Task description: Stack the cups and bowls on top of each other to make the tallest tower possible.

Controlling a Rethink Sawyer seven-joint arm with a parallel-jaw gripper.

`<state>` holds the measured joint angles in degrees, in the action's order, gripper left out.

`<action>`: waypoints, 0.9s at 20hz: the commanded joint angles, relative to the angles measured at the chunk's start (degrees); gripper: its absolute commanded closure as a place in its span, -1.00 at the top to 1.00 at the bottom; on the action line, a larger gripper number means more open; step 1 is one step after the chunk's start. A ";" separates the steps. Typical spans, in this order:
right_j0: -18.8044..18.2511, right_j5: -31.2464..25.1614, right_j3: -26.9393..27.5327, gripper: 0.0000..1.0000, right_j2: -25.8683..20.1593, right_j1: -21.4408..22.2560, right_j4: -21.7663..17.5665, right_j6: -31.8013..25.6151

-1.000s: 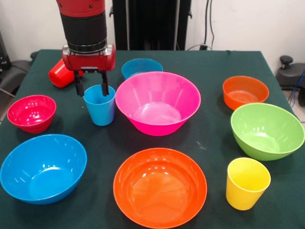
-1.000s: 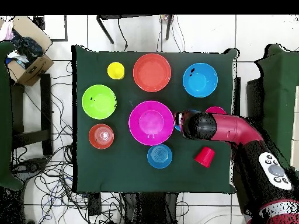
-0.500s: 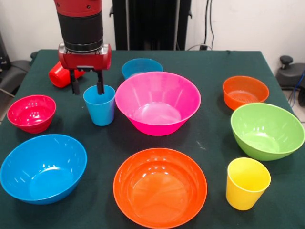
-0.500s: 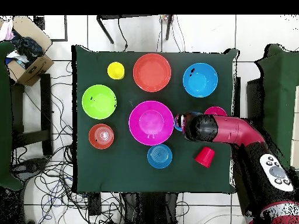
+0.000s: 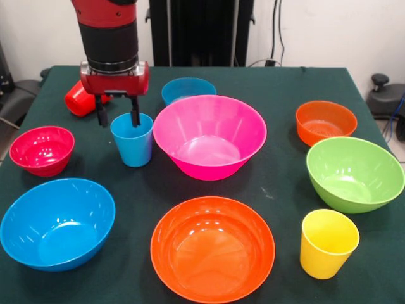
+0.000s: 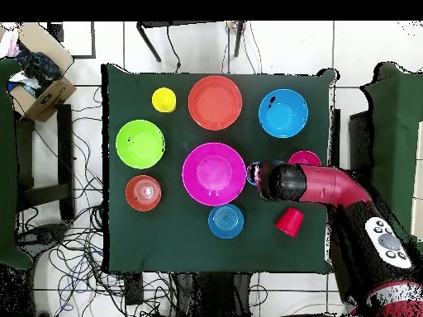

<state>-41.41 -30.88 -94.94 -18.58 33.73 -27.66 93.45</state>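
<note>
My gripper (image 5: 118,119) hangs open over the light blue cup (image 5: 132,140). One finger (image 5: 135,116) is at the cup's mouth and the other stands outside its left rim. The cup stands upright just left of the large pink bowl (image 5: 209,136), which is empty. Behind the gripper the red cup (image 5: 77,99) lies on its side. The yellow cup (image 5: 328,244) stands at the front right. In the overhead view the arm (image 6: 322,183) covers most of the light blue cup (image 6: 251,171) beside the pink bowl (image 6: 214,173). No tower shows: every cup and bowl stands apart.
Spread over the green cloth are a large blue bowl (image 5: 57,223), a large orange bowl (image 5: 212,248), a green bowl (image 5: 354,172), a small orange bowl (image 5: 326,121), a small red bowl (image 5: 42,149) and a small blue bowl (image 5: 188,88).
The gripper drifted slightly left and up, then came back a little to the right. It stays open. The light blue cup has not moved.
</note>
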 commanded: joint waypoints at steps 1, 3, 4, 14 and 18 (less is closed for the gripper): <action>2.17 1.27 2.53 1.00 -0.02 -8.00 -5.37 -1.93; 1.99 1.19 2.73 1.00 0.22 -8.81 -5.80 -2.44; 2.13 1.00 3.05 1.00 0.48 -8.96 -6.11 -2.62; 3.95 -0.43 4.94 1.00 2.69 -8.34 -8.76 -2.10; 4.08 -0.89 4.90 1.00 2.71 -7.91 -8.62 -2.11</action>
<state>-40.07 -30.87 -91.24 -15.48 28.24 -32.10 93.45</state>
